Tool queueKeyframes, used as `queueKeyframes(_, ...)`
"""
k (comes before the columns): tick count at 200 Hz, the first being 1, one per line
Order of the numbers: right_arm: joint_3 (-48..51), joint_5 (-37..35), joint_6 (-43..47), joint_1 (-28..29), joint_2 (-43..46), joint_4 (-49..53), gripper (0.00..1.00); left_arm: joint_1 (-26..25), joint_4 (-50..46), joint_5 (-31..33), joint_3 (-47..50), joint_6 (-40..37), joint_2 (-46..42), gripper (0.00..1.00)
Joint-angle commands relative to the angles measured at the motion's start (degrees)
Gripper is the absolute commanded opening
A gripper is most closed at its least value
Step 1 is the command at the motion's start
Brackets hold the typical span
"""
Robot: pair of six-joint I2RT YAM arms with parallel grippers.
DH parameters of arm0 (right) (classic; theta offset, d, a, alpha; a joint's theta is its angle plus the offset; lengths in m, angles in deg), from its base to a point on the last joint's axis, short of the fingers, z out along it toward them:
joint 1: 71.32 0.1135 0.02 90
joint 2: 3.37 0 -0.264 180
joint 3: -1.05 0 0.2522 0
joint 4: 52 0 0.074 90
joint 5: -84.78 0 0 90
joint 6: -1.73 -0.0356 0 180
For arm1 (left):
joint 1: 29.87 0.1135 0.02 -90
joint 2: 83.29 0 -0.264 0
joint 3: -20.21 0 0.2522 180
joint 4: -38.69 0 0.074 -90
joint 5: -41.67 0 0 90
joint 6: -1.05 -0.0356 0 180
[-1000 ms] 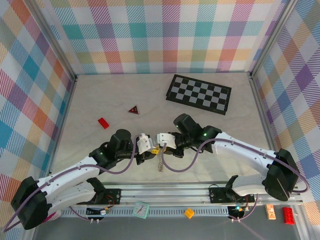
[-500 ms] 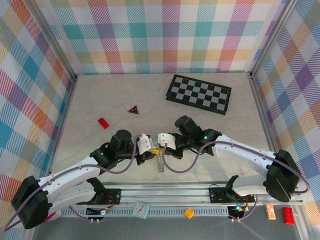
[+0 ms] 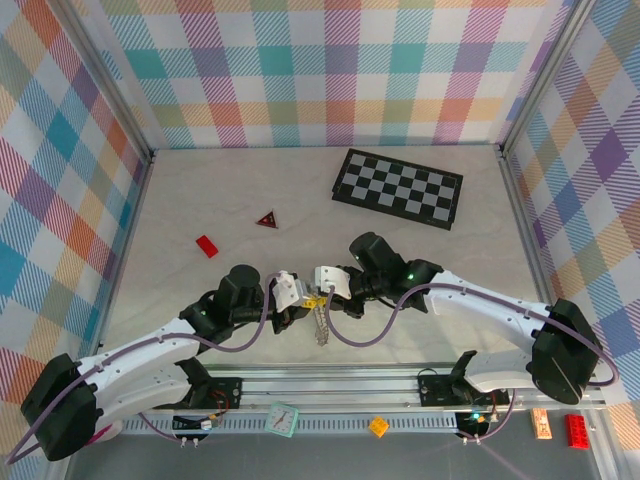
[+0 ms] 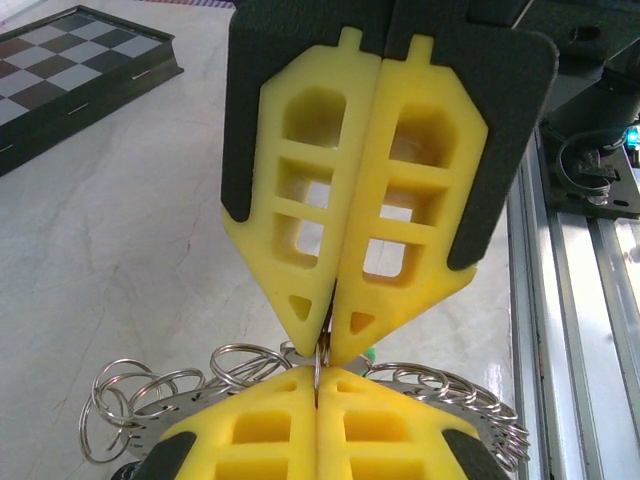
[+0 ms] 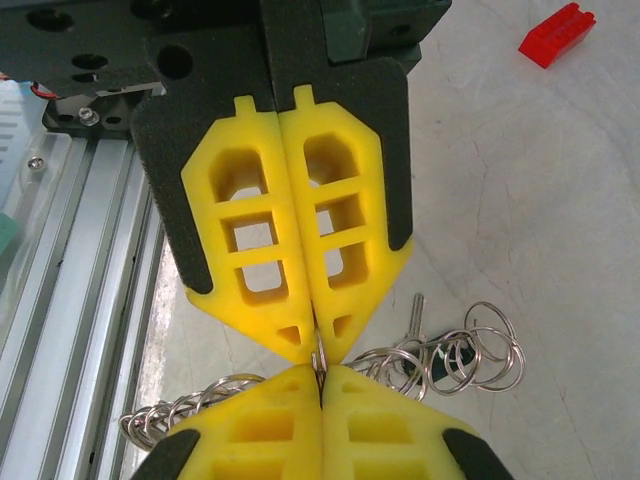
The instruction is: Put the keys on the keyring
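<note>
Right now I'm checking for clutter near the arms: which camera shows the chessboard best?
The top external view: the whole chessboard lies in sight at the far side of the table, beyond both arms and turned slightly askew. The left wrist view catches one corner of the chessboard at its upper left edge.

Top view — the keyring [image 3: 319, 327] is too small to tell what hangs on it. Left wrist view: the left gripper's fingers [image 4: 285, 392], cut by the bottom edge, cover its middle — the thin metal pinched there barely shows. Chessboard [image 4: 60, 60] cut off at left.
</note>
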Motion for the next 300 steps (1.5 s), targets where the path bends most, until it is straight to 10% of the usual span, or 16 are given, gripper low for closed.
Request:
queueKeyframes(1, 1.59, 3.38, -2.90, -0.48, 2.57, -4.39, 0.19, -0.68, 3.11, -1.16, 0.90, -0.30, -1.44, 0.00)
queueKeyframes(26, 5.04, 4.41, -6.29, -3.04, 6.49, -5.42, 0.36, -0.72, 5.12, -1.42, 2.36, -0.28, -1.91, 0.00)
queueKeyframes(67, 6.56, 4.34, -8.39, -3.23, 6.47, -5.06, 0.36, -0.68, 9.68, -2.04, 4.26, -0.17, -1.72, 0.00)
queueKeyframes(300, 2.81, 5.18, -7.59, -3.49, 4.54, -1.55, 0.00, -0.67, 10.45, -2.30, 4.69, -0.26, -3.62, 0.00)
